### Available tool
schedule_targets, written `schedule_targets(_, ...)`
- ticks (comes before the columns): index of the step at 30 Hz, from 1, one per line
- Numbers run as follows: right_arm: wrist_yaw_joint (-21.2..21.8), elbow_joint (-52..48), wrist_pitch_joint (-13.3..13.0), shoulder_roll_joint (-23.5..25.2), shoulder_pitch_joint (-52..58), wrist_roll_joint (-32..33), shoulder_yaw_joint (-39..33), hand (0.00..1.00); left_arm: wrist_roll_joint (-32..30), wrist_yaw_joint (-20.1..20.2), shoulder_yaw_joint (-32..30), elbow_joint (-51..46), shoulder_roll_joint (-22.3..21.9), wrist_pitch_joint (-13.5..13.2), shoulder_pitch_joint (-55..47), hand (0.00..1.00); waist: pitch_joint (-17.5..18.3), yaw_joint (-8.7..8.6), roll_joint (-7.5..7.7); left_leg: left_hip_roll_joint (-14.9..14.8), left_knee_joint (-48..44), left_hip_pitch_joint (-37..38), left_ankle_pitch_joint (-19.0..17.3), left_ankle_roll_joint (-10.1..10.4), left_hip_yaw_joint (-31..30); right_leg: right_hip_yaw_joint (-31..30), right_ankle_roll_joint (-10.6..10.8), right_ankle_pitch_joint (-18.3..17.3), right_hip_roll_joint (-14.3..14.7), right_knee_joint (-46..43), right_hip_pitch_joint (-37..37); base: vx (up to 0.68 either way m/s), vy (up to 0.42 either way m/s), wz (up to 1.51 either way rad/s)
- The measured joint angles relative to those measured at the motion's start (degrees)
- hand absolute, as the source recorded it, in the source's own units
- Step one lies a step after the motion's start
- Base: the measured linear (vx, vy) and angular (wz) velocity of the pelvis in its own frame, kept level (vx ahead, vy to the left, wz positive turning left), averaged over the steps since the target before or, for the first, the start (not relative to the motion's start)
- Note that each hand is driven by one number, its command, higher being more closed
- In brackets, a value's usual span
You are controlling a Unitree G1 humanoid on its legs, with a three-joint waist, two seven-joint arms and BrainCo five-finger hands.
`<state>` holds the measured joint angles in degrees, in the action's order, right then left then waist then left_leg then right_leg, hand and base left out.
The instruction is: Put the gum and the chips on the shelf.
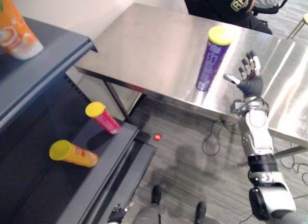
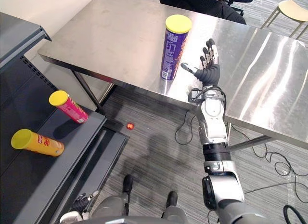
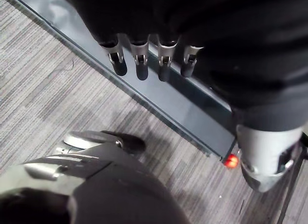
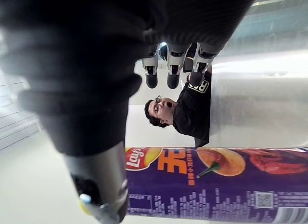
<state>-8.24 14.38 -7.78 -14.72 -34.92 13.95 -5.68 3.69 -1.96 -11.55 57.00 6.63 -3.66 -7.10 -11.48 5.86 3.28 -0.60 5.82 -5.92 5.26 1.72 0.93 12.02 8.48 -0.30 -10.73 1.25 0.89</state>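
Note:
A tall purple chips can (image 1: 211,58) with a yellow lid stands upright near the front edge of the steel table (image 1: 144,50). My right hand (image 1: 249,78) is raised just to the right of it, open, fingers spread and apart from the can. In the right wrist view the can (image 4: 216,185) lies just past the thumb, with the straight fingers (image 4: 168,74) beyond it. My left hand (image 1: 117,214) hangs low by the shelf's foot, its fingers (image 3: 139,65) relaxed and holding nothing. A small red thing (image 1: 157,136) lies on the floor under the table's edge.
A dark grey shelf unit (image 1: 110,151) stands at the left. On its lower board stand a pink can (image 1: 102,117) and an orange can (image 1: 74,153), both yellow-lidded. An orange packet (image 1: 17,33) sits on the top board. A person in black (image 1: 216,5) sits behind the table.

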Motion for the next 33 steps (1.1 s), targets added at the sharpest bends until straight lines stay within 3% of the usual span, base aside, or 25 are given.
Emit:
schedule_targets(15,-1.1,3.5,0.1,-0.4,-7.0,0.0,0.0,0.0,0.3,0.0,0.6,-0.4,0.3,0.0,0.1,0.0,-0.2,0.88,0.46,-1.3,0.0,-1.1,1.0,0.7,-1.4,0.8,-0.6,-0.3,1.5,-0.1,0.6,0.0,-0.008,0.03)
schedule_targets(21,-1.3,5.2,0.2,-1.1,-8.5,0.0,0.0,0.0,0.6,0.0,0.6,-0.5,0.8,0.0,0.2,0.0,-0.8,1.08,1.39,-1.4,0.0,-2.0,1.3,0.7,-2.0,1.5,-0.6,-0.3,1.6,0.0,0.9,0.0,0.001,0.05)
schedule_targets(26,-1.3,6.9,1.5,-1.1,-10.7,0.0,0.0,0.0,1.2,0.0,1.1,-0.7,0.8,0.0,0.4,0.0,-0.8,2.25,1.48,-1.3,0.0,-2.5,1.3,0.7,-2.4,1.9,-0.6,-0.3,1.6,0.4,0.9,0.01,-0.002,0.04)
schedule_targets(32,-1.3,8.2,1.7,-1.0,-12.5,0.0,0.3,0.0,2.3,0.0,1.2,-1.0,0.9,0.0,0.4,0.0,-1.2,2.45,2.12,-1.2,-0.3,-3.4,1.4,0.8,-3.3,3.2,-0.6,-0.3,1.6,0.9,1.0,0.03,-0.001,0.09)
schedule_targets(33,-1.3,9.1,1.9,-1.0,-13.2,0.0,0.4,1.0,2.3,0.0,1.2,-1.1,0.9,0.0,0.4,0.0,-1.3,2.46,2.36,-1.1,-0.3,-3.6,1.4,0.8,-3.4,3.3,-0.6,-0.3,1.6,0.9,1.1,0.02,0.005,0.04)
